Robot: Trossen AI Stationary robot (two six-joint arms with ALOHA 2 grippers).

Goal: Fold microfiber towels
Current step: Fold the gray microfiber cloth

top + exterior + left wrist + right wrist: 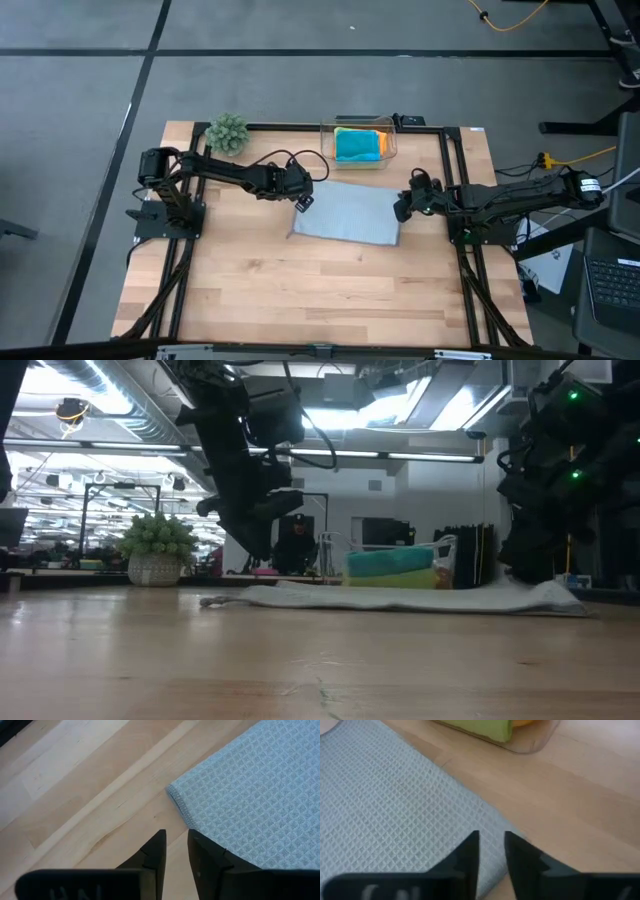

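A light grey towel (345,212) lies flat on the wooden table as a long folded rectangle. My left gripper (176,842) hovers open just off the towel's far-left corner (172,792), with bare wood showing between its fingers. My right gripper (491,845) stands open over the towel's right edge (495,827), with nothing pinched. In the low view both grippers hang a little above the towel (400,598). A turquoise towel (355,145) with an orange one (381,140) beside it rests in the clear box, and a lime green one (485,727) shows there too.
The clear plastic box (323,150) stands at the table's far edge, just behind the grey towel. A small green plant (227,133) in a pot sits at the far left. Bare wood lies between the towel and the table's near edge.
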